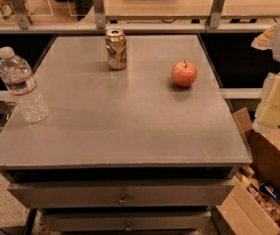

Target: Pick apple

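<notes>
Apple (184,74) sits upright on the table (130,131), toward the far right part of the top, well apart from the can (116,49) further left and far from the water bottle (21,84) at the left edge. Nothing touches it, and open surface lies all round it.

It should be light, firm and stiff enough to take a steady squeeze without giving way. The skin looks smooth and a little glossy, so it may slip if pinched high on the curve, and being round it could roll away if nudged from one side. The widest band round its middle looks like the best place to take hold, with pressure on two opposite sides and the stem left alone. Hard pressure could bruise it.

It is small and round, orange-red with paler yellowish patches, and a short dark stem stands up from the top. A soft shadow falls on the table just beside it.

The gripper (276,104) hangs off the right edge of the table, nearer than the apple and well apart from it. The jaws stand fully open. A cardboard box (272,180) sits below it.
</notes>
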`<state>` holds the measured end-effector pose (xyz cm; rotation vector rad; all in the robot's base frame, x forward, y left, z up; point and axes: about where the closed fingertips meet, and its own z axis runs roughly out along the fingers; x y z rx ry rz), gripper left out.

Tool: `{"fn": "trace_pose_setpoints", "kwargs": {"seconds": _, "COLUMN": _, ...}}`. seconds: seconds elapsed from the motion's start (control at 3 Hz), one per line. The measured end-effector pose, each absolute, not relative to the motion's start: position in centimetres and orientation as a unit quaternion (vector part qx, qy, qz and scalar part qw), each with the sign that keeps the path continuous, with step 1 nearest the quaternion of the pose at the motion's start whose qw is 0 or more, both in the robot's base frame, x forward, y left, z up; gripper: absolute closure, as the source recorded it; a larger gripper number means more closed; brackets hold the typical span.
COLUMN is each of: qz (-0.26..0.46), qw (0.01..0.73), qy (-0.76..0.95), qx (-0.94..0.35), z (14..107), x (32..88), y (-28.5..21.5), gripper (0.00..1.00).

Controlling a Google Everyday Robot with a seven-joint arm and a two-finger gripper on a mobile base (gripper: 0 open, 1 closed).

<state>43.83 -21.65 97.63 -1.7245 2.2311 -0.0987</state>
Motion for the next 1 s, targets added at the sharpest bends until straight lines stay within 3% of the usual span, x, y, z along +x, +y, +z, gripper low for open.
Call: {"fn": "trace_pose_setpoints", "kwargs": {"seconds": 1.0, "qz": -0.010, "qw": 0.183, "qy": 0.769, "qx": -0.612, "z": 95.6, "x": 48.6, "y": -20.1, "gripper": 0.00}}
